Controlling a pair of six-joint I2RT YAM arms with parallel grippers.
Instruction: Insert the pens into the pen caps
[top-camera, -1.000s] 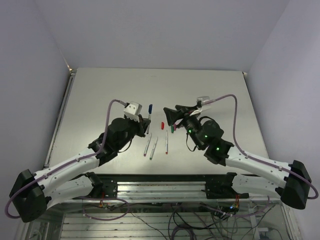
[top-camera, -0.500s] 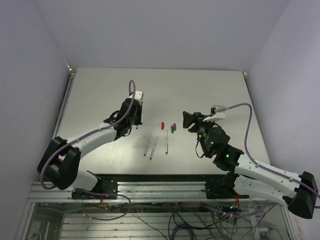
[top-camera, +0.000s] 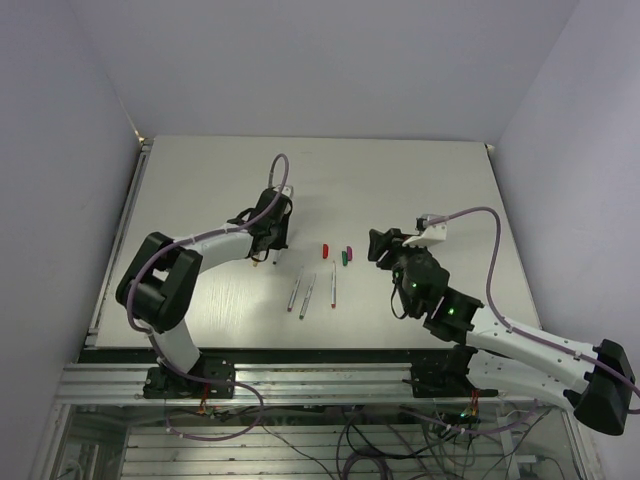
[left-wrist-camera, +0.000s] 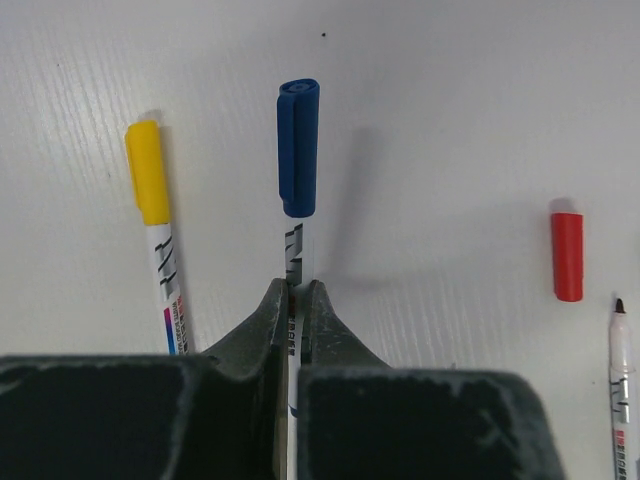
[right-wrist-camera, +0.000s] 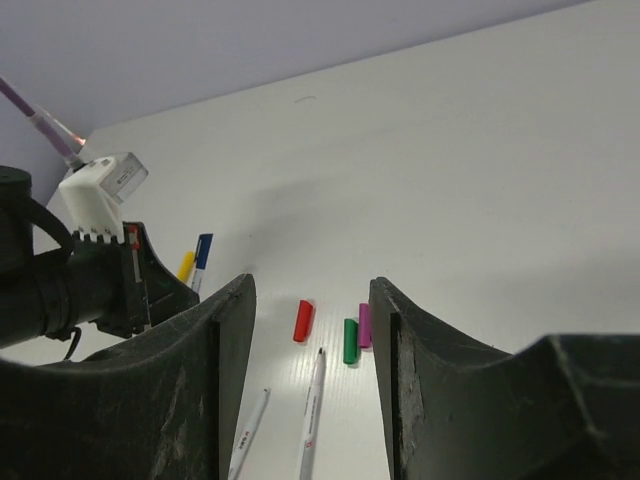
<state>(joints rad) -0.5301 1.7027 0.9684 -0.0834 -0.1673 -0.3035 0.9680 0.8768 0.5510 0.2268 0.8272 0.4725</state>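
My left gripper (left-wrist-camera: 297, 290) is shut on a silver pen's barrel (left-wrist-camera: 294, 252). That pen wears the blue cap (left-wrist-camera: 298, 147) and is held low over the table, casting a shadow to its right. A pen with the yellow cap (left-wrist-camera: 148, 186) lies just left of it. The red cap (left-wrist-camera: 567, 256) lies loose to the right. In the top view the left gripper (top-camera: 272, 240) is left of the red (top-camera: 325, 250), purple (top-camera: 349, 250) and green (top-camera: 344, 258) caps. Three uncapped pens (top-camera: 308, 294) lie in front of them. My right gripper (right-wrist-camera: 312, 284) is open and empty, above the table, to the right of the caps.
The white table (top-camera: 430, 180) has a metal rail (top-camera: 320, 372) at its near edge. The purple cable (top-camera: 275, 170) arches over my left wrist. Grey walls close in the table's far and side edges.
My left arm has stretched out and lowered the blue-capped pen towards the table, beside the yellow-capped pen. My right gripper has drawn back to the right, away from the loose caps.
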